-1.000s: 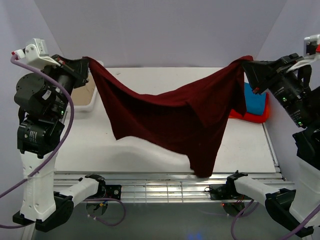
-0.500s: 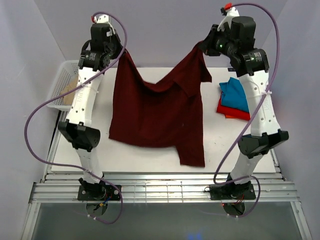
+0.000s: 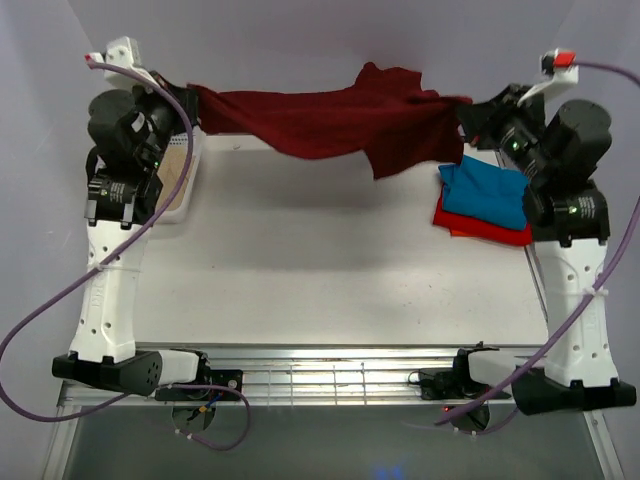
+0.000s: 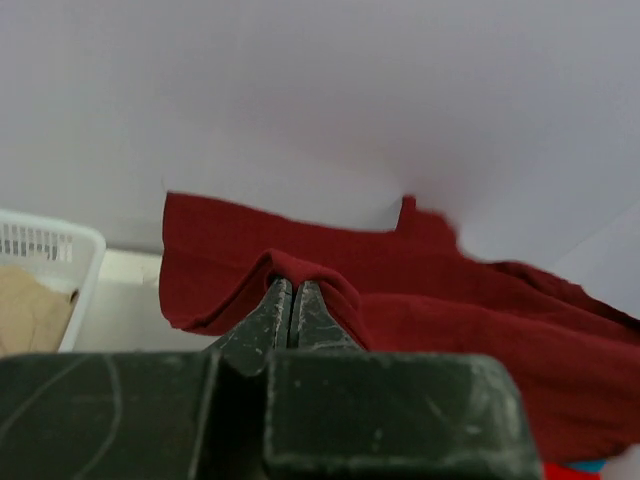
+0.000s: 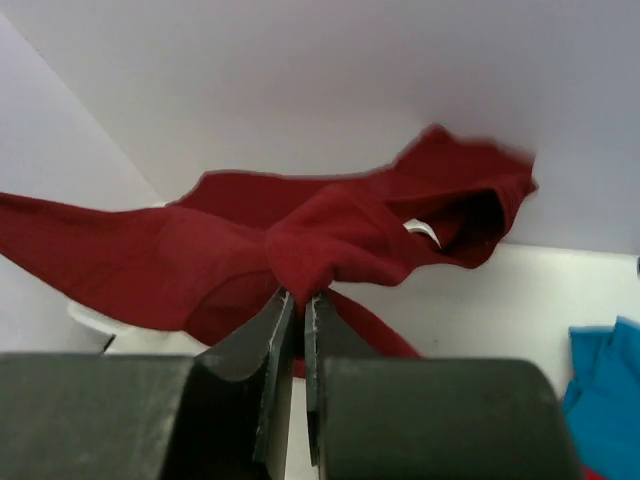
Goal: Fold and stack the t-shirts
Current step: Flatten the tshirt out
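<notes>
Arms: two, bases at the near edge of the surface, both reared upright and reaching over its far corners.
Left gripper: jaws pinched tight on an edge of the maroon shirt, above the surface's far left.
Right gripper: jaws clamped on a bunched fold of the same shirt, above the surface's far right.
Shirts: four.
- Red-orange shirt: one, flat at the surface's right edge.
- Teal shirt: one, folded on top of it.
- Beige shirt: one, inside the basket, itself one, at the surface's far left.
- Maroon shirt: one, strung nearly level above the surface's far edge.

Half a second earlier the maroon shirt hung down over mid-surface, with the grippers closer together.
</notes>
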### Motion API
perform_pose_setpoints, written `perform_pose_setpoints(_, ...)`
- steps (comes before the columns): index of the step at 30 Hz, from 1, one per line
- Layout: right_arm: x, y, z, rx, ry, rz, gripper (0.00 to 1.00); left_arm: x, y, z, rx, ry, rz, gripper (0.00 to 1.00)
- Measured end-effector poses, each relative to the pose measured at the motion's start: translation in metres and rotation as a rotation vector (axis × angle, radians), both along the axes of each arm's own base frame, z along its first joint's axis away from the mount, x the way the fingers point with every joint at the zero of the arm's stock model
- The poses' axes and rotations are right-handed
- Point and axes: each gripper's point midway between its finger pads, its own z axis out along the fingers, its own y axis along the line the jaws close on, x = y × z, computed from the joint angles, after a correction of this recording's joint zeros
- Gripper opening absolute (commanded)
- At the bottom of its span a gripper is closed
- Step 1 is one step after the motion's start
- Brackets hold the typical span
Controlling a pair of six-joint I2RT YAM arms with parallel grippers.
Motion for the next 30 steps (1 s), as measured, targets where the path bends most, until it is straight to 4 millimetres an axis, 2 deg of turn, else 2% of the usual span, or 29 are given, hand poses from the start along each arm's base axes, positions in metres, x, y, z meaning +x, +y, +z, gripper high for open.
perform_pose_setpoints(1,-0.004,-0.001,-0.019,-0.003,0.022,-0.001,0.08,-0.002,-0.001,-0.016,0.007,0.02,-0.01,0.0)
perform_pose_setpoints(3,-0.014,-0.002,-0.073,-0.01,0.111,-0.005,0.08,0.006,-0.006,-0.071,0.022,0.11,-0.027,0.0)
perform_pose_setpoints(5,-0.018,-0.002,-0.145,-0.008,0.237,-0.008,0.08,0.016,-0.01,-0.153,0.038,0.284,-0.045,0.0)
perform_pose_setpoints(7,-0.03,-0.002,-0.231,-0.002,0.42,-0.009,0.08,0.021,-0.014,-0.254,0.045,0.516,-0.055,0.0)
perform_pose_setpoints(8,-0.04,-0.002,-0.275,0.001,0.518,-0.013,0.08,0.014,-0.014,-0.305,0.045,0.647,-0.05,0.0)
perform_pose_setpoints(9,-0.055,-0.002,-0.316,0.006,0.623,-0.02,0.08,0.0,-0.012,-0.35,0.047,0.773,-0.042,0.07)
perform_pose_setpoints(10,-0.072,-0.002,-0.348,0.007,0.712,-0.025,0.1,-0.019,-0.009,-0.385,0.05,0.885,-0.033,0.14)
perform_pose_setpoints(11,-0.087,-0.002,-0.368,0.008,0.767,-0.028,0.18,-0.041,-0.006,-0.411,0.052,0.983,-0.021,0.19)
perform_pose_setpoints(12,-0.105,-0.001,-0.383,0.012,0.817,-0.029,0.31,-0.059,-0.002,-0.426,0.055,1.053,-0.005,0.33)
perform_pose_setpoints(13,-0.117,-0.001,-0.387,0.02,0.83,-0.03,0.59,-0.072,0.001,-0.43,0.059,1.086,0.007,0.43)
perform_pose_setpoints(14,-0.125,0.0,-0.383,0.027,0.821,-0.028,0.76,-0.078,0.003,-0.428,0.054,1.092,0.02,0.53)
perform_pose_setpoints(15,-0.129,-0.001,-0.374,0.028,0.786,-0.025,0.98,-0.083,0.006,-0.421,0.055,1.08,0.035,0.69)
perform_pose_setpoints(16,-0.131,-0.002,-0.364,0.034,0.754,-0.03,0.9,-0.085,0.008,-0.41,0.056,1.048,0.045,0.7)
perform_pose_setpoints(19,-0.134,-0.011,-0.331,0.016,0.657,-0.062,0.91,-0.084,0.013,-0.362,0.03,0.911,0.073,0.67)
perform_pose_setpoints(21,-0.129,-0.015,-0.309,0.008,0.599,-0.083,0.96,-0.076,0.013,-0.321,0.008,0.8,0.078,0.63)
perform_pose_setpoints(22,-0.126,-0.015,-0.304,0.004,0.58,-0.084,0.92,-0.072,0.012,-0.306,0.0,0.758,0.075,0.57)
perform_pose_setpoints(24,-0.115,-0.014,-0.303,-0.008,0.569,-0.08,0.73,-0.061,0.01,-0.277,-0.023,0.673,0.068,0.44)
perform_pose_setpoints(25,-0.111,-0.013,-0.308,-0.014,0.579,-0.076,0.54,-0.058,0.009,-0.271,-0.028,0.652,0.064,0.34)
perform_pose_setpoints(26,-0.105,-0.012,-0.317,-0.025,0.596,-0.072,0.42,-0.053,0.006,-0.268,-0.037,0.636,0.057,0.11)
perform_pose_setpoints(27,-0.098,-0.01,-0.332,-0.03,0.631,-0.07,0.31,-0.048,0.004,-0.271,-0.049,0.632,0.05,0.0)
perform_pose_setpoints(28,-0.095,-0.009,-0.343,-0.037,0.657,-0.067,0.17,-0.045,0.002,-0.276,-0.055,0.637,0.044,0.0)
perform_pose_setpoints(30,-0.089,-0.007,-0.376,-0.048,0.745,-0.064,0.11,-0.04,-0.005,-0.301,-0.064,0.677,0.022,0.0)
